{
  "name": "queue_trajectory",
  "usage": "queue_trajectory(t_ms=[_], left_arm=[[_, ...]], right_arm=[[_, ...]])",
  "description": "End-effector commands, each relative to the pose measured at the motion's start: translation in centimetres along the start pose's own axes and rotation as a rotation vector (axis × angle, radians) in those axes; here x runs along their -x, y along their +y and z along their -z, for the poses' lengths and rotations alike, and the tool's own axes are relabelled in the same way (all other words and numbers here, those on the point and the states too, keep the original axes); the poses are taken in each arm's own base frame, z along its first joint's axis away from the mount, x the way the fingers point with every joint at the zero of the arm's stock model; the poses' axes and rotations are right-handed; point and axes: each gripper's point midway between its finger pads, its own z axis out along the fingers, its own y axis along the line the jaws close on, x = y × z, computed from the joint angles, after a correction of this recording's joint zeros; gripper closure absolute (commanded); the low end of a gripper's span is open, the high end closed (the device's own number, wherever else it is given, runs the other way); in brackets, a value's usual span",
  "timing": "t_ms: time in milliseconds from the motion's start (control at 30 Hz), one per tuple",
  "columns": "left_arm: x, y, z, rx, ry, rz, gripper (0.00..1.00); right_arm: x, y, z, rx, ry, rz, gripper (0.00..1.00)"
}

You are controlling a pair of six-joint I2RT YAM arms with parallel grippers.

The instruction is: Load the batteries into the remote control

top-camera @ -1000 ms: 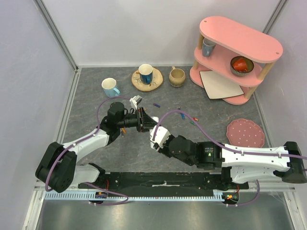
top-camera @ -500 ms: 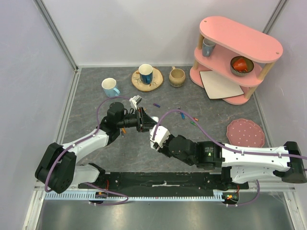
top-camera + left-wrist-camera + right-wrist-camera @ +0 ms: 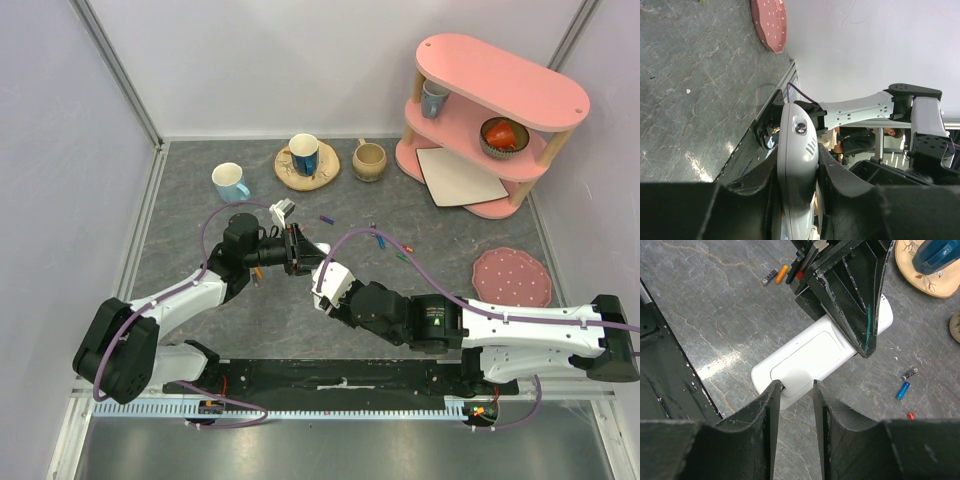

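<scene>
The remote control [image 3: 810,360] was plain white, and the table [image 3: 715,315] grey stone veined with paler streaks. There were a blue battery [image 3: 903,389], a red battery [image 3: 910,416], an orange battery [image 3: 782,273] and a dark grey battery [image 3: 909,373]. The shelf [image 3: 500,95] was pink, the plate [image 3: 511,277] dusty pink with white dots. The cup [image 3: 304,153] was dark blue and the saucer [image 3: 290,178] beige with a brown sprig.

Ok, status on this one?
Left gripper shut on remote control, cover on. Right gripper open at its end. Batteries loose on table. Nothing blocking.
</scene>
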Motion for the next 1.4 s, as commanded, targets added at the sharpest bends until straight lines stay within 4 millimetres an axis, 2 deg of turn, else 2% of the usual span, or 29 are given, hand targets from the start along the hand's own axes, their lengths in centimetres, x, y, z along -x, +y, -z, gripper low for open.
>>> queue_trajectory(t_ms=[0, 1033, 1367], left_arm=[[-0.75, -1.26, 0.29, -0.043, 0.033, -0.07, 0.98], [-0.64, -0.61, 0.16, -0.028, 0.027, -0.067, 0.98], [-0.41, -1.44, 0.24, -0.043, 0.021, -0.078, 0.98]], right_arm=[[2.53, -1.43, 0.54, -0.059, -0.056, -0.028, 0.6], [2.9, -1.37, 1.08, -0.042, -0.069, -0.05, 0.6], [2.42, -1.48, 1.22, -0.044, -0.061, -0.05, 0.59]])
